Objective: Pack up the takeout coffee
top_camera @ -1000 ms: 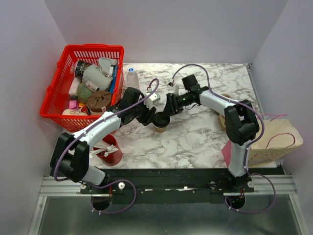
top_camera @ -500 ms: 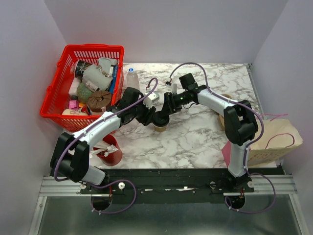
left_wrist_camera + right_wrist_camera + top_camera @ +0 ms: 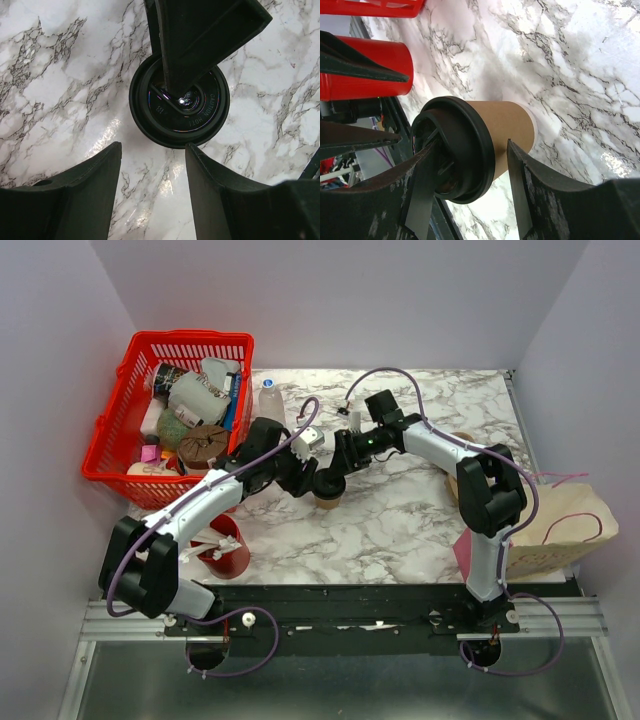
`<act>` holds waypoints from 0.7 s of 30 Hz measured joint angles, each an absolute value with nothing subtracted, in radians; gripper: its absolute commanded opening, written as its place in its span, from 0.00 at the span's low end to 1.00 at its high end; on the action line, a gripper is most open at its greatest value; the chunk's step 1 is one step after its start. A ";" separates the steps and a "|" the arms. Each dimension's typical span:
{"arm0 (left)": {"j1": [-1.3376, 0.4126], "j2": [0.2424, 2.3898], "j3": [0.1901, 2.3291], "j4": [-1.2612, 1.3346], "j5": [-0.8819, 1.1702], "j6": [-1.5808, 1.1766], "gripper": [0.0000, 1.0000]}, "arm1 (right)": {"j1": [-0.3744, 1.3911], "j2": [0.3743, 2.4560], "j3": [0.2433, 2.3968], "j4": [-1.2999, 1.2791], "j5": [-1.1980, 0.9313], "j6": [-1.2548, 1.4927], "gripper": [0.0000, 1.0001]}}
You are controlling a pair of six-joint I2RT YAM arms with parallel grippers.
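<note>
One red cup [image 3: 228, 552] w/ white sticks is stood nearest, at the desk's [image 3: 400, 525] front-L corner. A paper bag [image 3: 560, 525] is seen opposite, at the R edge. At mid-desk the takeout coffee [image 3: 327, 499] is stood upright, w/ its black lid [image 3: 200, 120] fitted. The L gripper [image 3: 152, 147] is poised just short of the cup, jaws part open w/ nothing between them. The R gripper [image 3: 472, 145] is set at the cup from the far side, jaws parted. One finger [image 3: 425, 190] is laid across the lid top, the other beside the kraft wall; contact can't be told. Far-L, a red basket [image 3: 190, 337] of mixed items is placed, w/ a clear bottle [image 3: 268, 400] just beside it.
</note>
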State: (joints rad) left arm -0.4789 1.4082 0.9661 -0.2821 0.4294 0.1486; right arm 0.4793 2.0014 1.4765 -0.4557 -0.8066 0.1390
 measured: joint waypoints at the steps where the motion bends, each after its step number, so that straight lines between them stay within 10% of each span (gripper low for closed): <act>1: -0.479 1.408 0.966 -0.282 0.428 0.149 0.62 | 0.479 2.001 1.477 -0.456 -0.807 0.138 0.63; 21: -0.474 1.456 0.964 -0.266 0.369 0.112 0.61 | 0.480 2.007 1.480 -0.457 -0.805 0.129 0.63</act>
State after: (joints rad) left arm -0.4740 1.4559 0.9638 -0.2661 0.3691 0.1120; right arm 0.4797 2.0071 1.4799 -0.4572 -0.8051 0.1291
